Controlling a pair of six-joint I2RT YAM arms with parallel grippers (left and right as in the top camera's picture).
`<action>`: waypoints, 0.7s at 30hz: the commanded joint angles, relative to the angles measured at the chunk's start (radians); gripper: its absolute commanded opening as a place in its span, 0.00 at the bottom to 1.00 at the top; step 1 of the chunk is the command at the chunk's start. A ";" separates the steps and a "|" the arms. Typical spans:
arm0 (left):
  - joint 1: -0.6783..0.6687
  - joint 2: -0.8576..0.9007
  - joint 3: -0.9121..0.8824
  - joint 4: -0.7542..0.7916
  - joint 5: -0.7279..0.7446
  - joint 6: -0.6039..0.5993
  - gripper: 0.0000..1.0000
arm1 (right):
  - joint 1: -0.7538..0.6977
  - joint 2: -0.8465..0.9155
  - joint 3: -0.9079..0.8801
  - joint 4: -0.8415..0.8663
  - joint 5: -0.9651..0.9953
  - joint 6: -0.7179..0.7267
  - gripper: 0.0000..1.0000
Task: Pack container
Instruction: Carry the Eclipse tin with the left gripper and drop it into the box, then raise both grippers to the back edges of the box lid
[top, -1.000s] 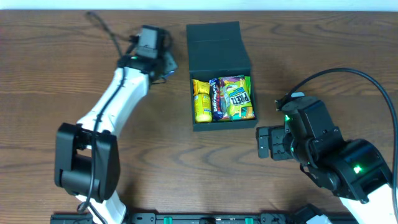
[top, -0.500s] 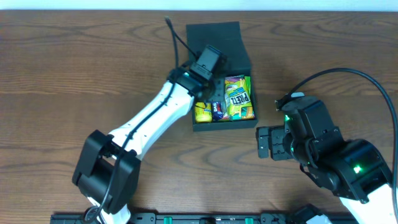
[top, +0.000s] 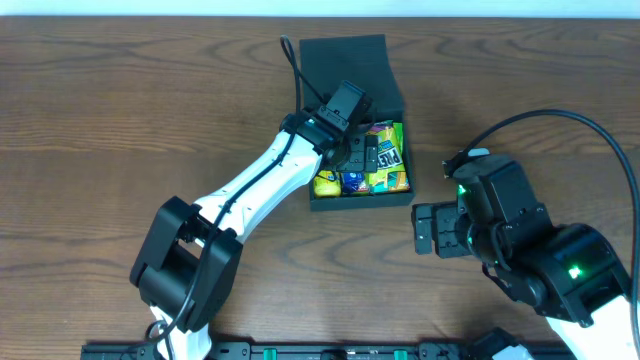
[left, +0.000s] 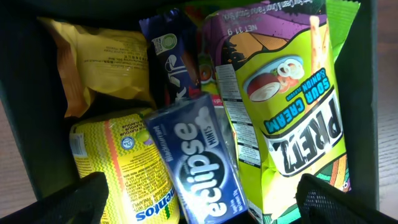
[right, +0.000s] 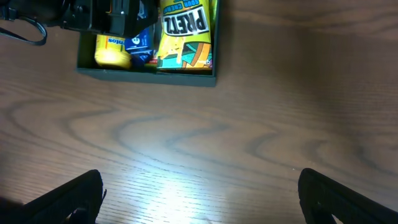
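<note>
Left gripper is hovering wide open, empty, over the matte black square cardboard container; right gripper is standing wide open, empty.

Surface: wooden table, dark brown, wavy lengthwise grain, low sheen, fills nearly the whole overhead view | Far edge: narrow pale strip beyond the tabletop, wall or floor not distinguishable | Light: even from above, one whitish glare patch on the wood in the right wrist view
</note>
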 joint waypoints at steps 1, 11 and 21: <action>0.019 -0.039 0.019 -0.015 0.002 0.008 0.98 | -0.006 -0.004 0.006 0.000 0.006 -0.012 0.99; 0.164 -0.158 0.019 -0.094 -0.005 0.072 0.95 | -0.006 -0.004 0.006 0.000 0.006 -0.012 0.99; 0.345 -0.182 0.019 -0.161 -0.004 0.135 1.00 | -0.006 -0.004 0.006 0.000 0.006 -0.012 0.99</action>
